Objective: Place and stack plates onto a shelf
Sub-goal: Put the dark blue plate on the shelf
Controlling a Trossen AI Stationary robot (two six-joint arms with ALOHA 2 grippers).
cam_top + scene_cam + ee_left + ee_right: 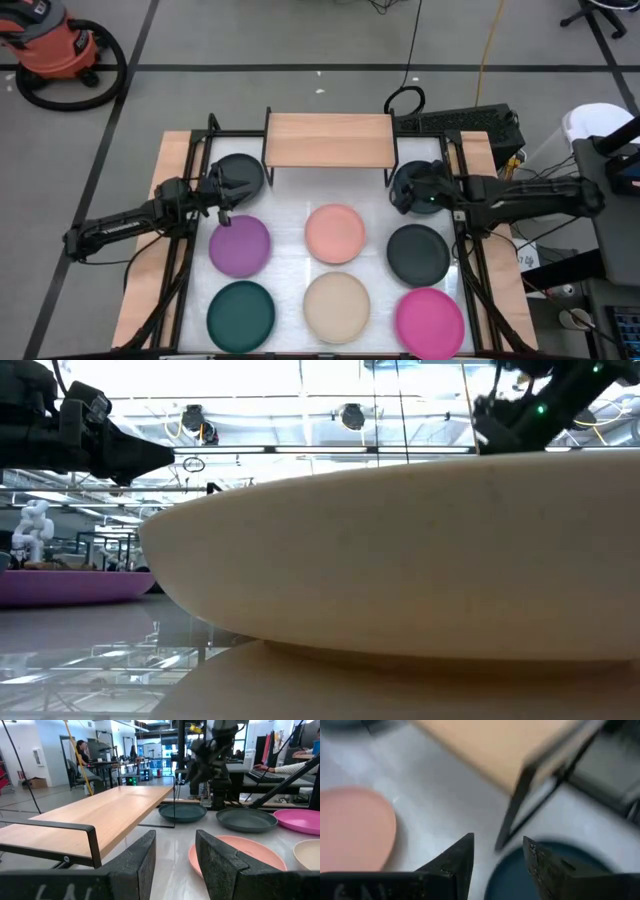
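The light-wood shelf (330, 140) stands empty at the table's far middle. Several plates lie flat on the white table: dark grey (245, 170), purple (240, 245), teal (240, 312), salmon (335, 232), beige (337, 305), a second dark grey (418, 252), magenta (430, 320) and dark teal (402, 178). My left gripper (226, 203) is open and empty between the far-left dark grey plate and the purple plate, pointing toward the table's right (175, 862). My right gripper (403, 192) is open and empty over the dark teal plate (545, 877), beside the shelf's right leg (512, 815).
The shelf's thin black legs (92, 845) stand close to both grippers. Black frame bars (180, 270) run along the table's left and right sides. In the low view the beige plate (400, 560) fills most of the picture. People sit at desks in the room beyond (80, 750).
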